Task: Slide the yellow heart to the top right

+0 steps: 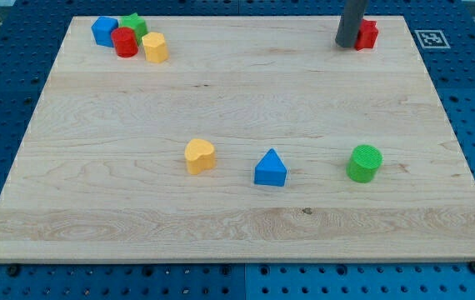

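Note:
The yellow heart [199, 156] lies on the wooden board [237, 225] a little left of the middle, in the lower half. My tip [347, 44] is at the view's top right, touching or just left of a red block [367, 34]. The tip is far from the yellow heart, up and to its right.
A blue triangle [271, 168] lies right of the heart, and a green cylinder [364, 163] further right. At the top left a blue block [103, 31], a green block [134, 25], a red cylinder [125, 42] and a yellow block [155, 47] cluster together.

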{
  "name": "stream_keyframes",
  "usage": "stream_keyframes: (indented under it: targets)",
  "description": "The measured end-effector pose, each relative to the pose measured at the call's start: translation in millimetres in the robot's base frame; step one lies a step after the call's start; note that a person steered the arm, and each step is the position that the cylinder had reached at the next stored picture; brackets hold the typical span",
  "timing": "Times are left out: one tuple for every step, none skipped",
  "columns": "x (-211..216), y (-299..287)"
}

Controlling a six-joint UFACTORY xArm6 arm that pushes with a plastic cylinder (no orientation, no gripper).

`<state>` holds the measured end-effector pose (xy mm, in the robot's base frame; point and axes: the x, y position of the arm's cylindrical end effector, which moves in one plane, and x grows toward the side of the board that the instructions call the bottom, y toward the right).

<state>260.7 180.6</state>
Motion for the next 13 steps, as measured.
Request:
stream_keyframes:
  targets:
    - [0.0, 14.9]
    - [0.0, 25.5]
    - [5.8, 22.4]
    - [45.8, -5.6]
    - [87.6, -39.1]
    - [119.2, -79.6]
    - [141.8, -136.7]
    - [153.2, -208.2]
    - [171.7, -279.7]
    - [213.8, -317.8]
    - [260.2, -304.2]
    - [262.2, -292.6]
    - [262.1, -275.4]
